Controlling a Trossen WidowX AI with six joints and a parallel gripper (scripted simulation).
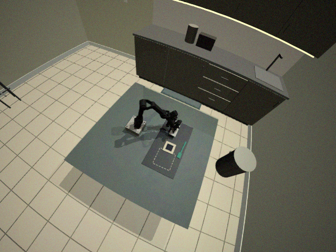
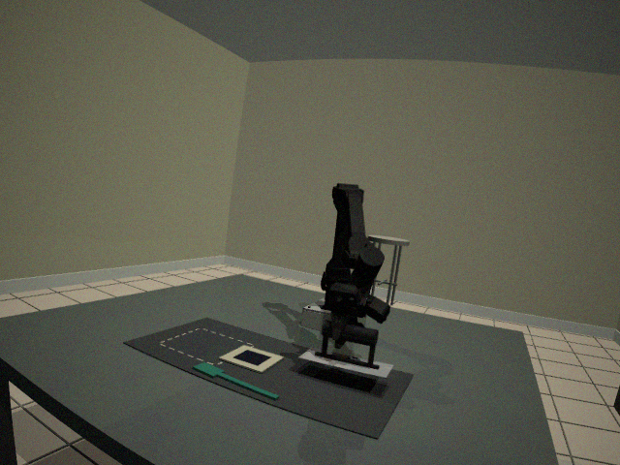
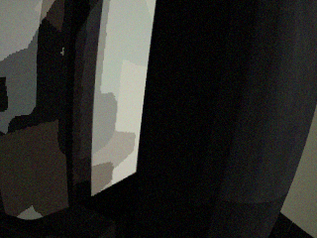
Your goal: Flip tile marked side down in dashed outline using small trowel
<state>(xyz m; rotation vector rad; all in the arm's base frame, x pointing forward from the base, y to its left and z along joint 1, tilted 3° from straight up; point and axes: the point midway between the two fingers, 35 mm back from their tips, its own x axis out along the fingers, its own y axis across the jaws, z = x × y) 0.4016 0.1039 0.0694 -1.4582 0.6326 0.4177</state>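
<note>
Clamping its fingers on a flat pale slab (image 2: 345,364), the gripper (image 2: 347,354) is standing apart from the slim green trowel (image 2: 234,381).
</note>
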